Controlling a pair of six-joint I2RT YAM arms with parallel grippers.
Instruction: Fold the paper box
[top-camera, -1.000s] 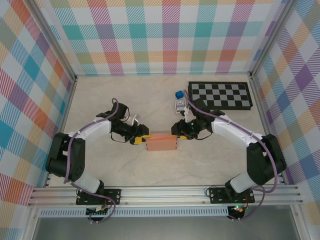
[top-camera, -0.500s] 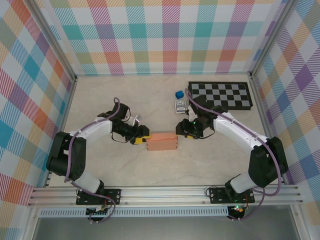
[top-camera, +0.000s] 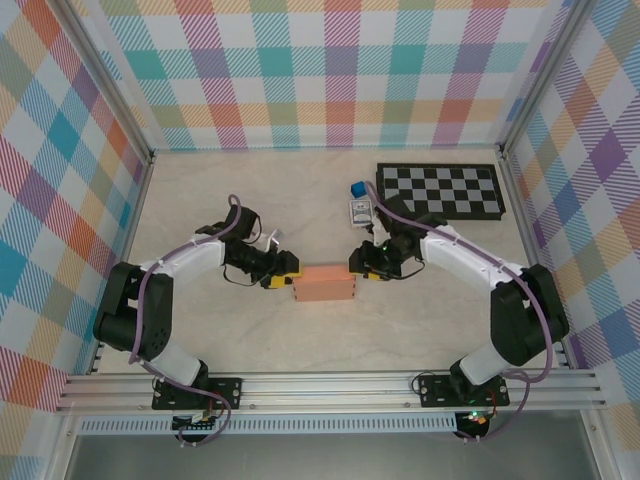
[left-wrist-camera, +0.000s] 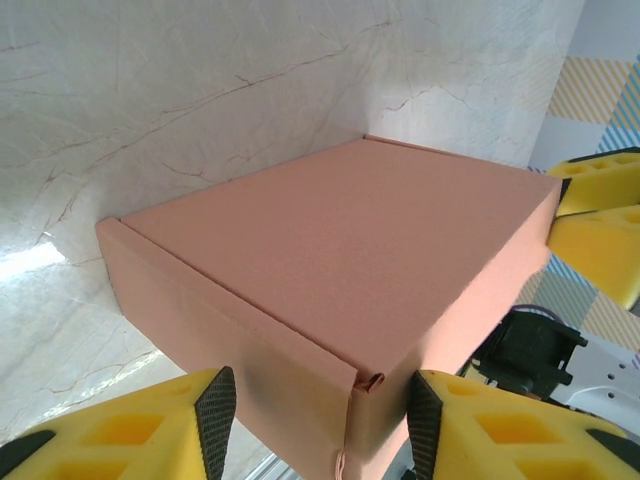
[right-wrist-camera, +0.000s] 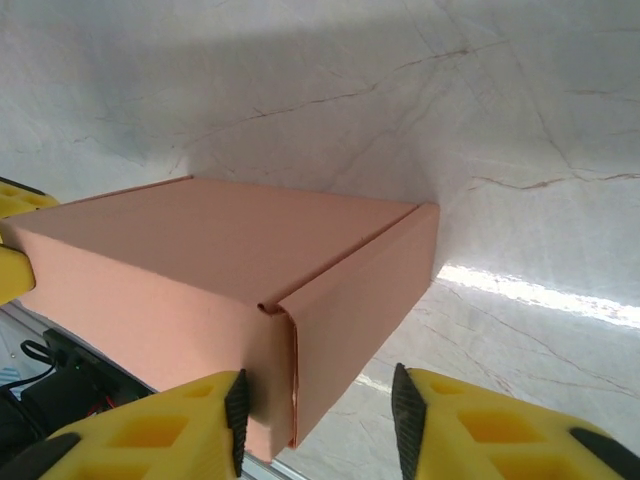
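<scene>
Centrally, closed paper box (top-camera: 324, 285), left gripper (top-camera: 290, 272), right gripper (top-camera: 354, 268) flanking.

Probably a robot lab: plaid-walled cell (top-camera: 330, 70), aluminium rails (top-camera: 330, 385), checkerboard (top-camera: 440, 190).

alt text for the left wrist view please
A closed salmon paper box lies on a marble table, seen from one corner. The left gripper flanks that corner at the bottom edge; the right gripper sits at its far end.

closed salmon paper box (right-wrist-camera: 200, 240) flat on marble tabletop (right-wrist-camera: 500, 120), its near seamed corner between right gripper (right-wrist-camera: 315, 405) jaws, jaws apart, one pad clear of cardboard
</scene>
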